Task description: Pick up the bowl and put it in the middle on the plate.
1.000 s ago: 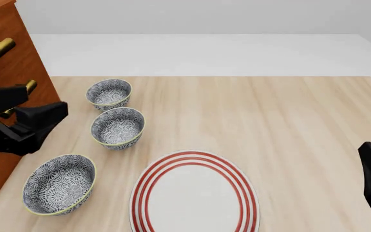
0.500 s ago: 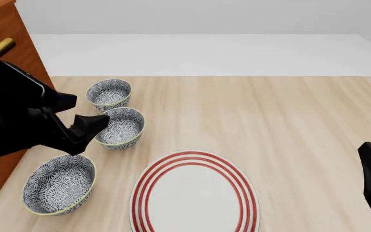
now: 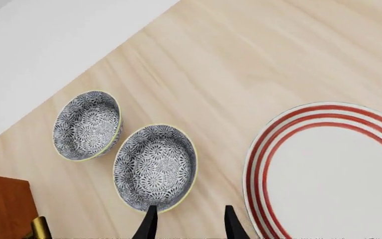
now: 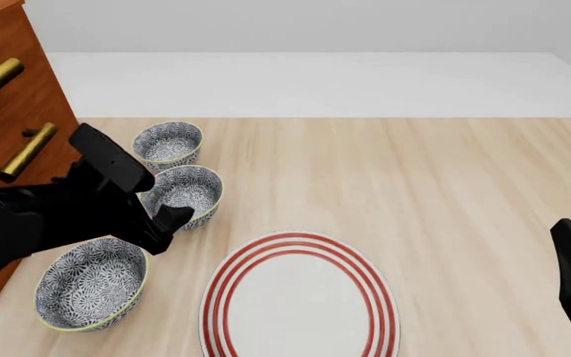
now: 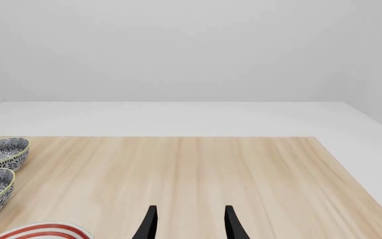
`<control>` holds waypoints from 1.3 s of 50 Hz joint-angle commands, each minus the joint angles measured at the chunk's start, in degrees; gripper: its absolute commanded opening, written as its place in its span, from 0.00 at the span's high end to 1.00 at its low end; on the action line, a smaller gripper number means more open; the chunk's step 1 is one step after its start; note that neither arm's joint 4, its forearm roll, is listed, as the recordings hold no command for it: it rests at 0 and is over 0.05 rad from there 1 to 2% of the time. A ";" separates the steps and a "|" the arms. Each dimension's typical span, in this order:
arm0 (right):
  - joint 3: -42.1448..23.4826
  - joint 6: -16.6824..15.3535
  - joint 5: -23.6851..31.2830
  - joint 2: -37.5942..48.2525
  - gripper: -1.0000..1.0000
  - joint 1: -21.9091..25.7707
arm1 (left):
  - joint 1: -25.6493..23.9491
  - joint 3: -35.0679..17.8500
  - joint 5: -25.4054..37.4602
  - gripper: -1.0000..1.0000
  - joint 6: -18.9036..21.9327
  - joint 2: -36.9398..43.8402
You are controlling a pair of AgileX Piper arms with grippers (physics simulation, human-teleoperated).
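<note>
Left gripper (image 4: 166, 223) has swung in from the left edge, fingers parted and empty, over the middle bowl (image 4: 184, 195) left of centre, plate (image 4: 300, 297) lower centre bare; right gripper (image 5: 187, 221) parted, idle.

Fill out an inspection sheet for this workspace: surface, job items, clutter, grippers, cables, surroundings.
Surface: light wooden table, bare on its right side.
Job items: plate at the near edge, nothing on it; middle bowl of three, upright, beside the left gripper.
Clutter: far bowl and near bowl, same pattern.
Grippers: left gripper open, fingers over the middle bowl's rim, holding nothing; right gripper open, away from everything.
Cables: nothing seen.
Surroundings: wooden cabinet with brass handles at left; white floor beyond.
</note>
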 commanded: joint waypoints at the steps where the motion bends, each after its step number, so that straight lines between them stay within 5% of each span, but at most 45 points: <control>1: -0.01 -0.04 -0.05 0.04 0.00 0.02 | 2.13 1.12 -3.34 0.00 3.12 4.87; 65: 0.08 0.19 -0.28 0.28 0.00 0.04 | 3.87 -5.12 -8.55 0.00 15.25 23.37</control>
